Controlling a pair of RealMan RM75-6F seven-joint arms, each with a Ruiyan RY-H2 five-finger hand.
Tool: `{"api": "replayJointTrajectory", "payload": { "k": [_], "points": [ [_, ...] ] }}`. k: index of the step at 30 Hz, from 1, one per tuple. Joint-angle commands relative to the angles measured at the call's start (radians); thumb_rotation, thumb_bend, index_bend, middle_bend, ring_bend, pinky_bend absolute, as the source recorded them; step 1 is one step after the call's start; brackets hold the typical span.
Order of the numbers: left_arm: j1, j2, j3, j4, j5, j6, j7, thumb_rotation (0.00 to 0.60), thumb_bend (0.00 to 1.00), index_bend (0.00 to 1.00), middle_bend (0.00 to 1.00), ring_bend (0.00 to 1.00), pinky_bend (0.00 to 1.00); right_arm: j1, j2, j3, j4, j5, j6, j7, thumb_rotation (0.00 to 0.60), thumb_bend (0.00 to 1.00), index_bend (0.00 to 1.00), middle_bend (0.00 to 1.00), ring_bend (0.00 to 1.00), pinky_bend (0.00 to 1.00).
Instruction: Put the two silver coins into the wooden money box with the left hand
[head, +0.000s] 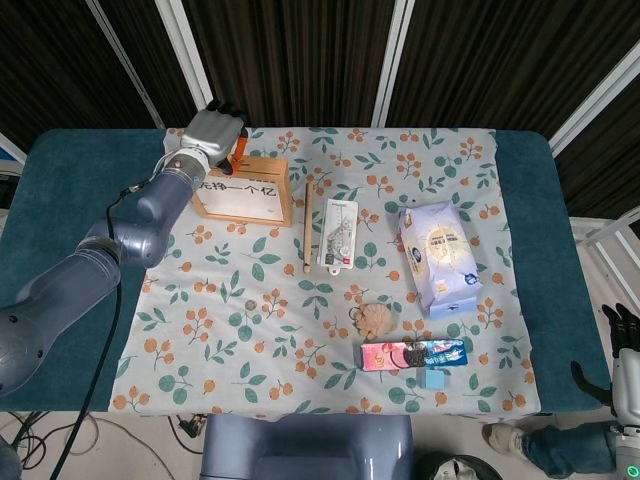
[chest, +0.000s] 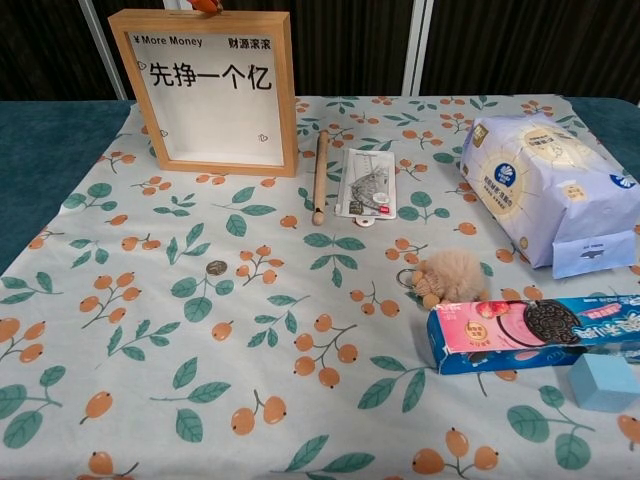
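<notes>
The wooden money box stands upright at the back left of the floral cloth, its white front printed with black characters. My left hand hovers over the box's top edge with its orange fingertips drawn together right at that edge. One of those fingertips just shows at the top of the chest view. No coin shows between them. One silver coin lies flat on the cloth in front of the box. My right hand hangs off the table's right side, holding nothing, fingers apart.
A wooden stick and a packaged card lie right of the box. A blue-white bag, a fluffy keyring toy, a biscuit box and a blue cube occupy the right side.
</notes>
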Motion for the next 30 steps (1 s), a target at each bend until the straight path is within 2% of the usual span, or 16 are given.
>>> {"api": "replayJointTrajectory", "payload": {
  "k": [1, 15, 30],
  "points": [
    [0.001, 0.001, -0.003, -0.003, -0.001, 0.003, 0.002, 0.600, 0.56, 0.64, 0.14, 0.00, 0.00, 0.000, 0.000, 0.000, -0.001, 0.002, -0.001, -0.001, 0.600, 0.37, 0.11, 0.05, 0.00, 0.00],
    [0.013, 0.002, -0.025, -0.012, 0.006, 0.042, 0.024, 0.600, 0.56, 0.65, 0.16, 0.00, 0.00, 0.000, 0.001, 0.003, -0.008, 0.018, -0.003, -0.006, 0.600, 0.37, 0.11, 0.05, 0.00, 0.00],
    [0.013, 0.028, -0.030, -0.042, -0.014, 0.009, 0.037, 0.600, 0.56, 0.65, 0.15, 0.00, 0.00, 0.000, 0.000, 0.003, -0.009, 0.018, -0.002, -0.011, 0.600, 0.37, 0.11, 0.05, 0.00, 0.00]
  ]
}}
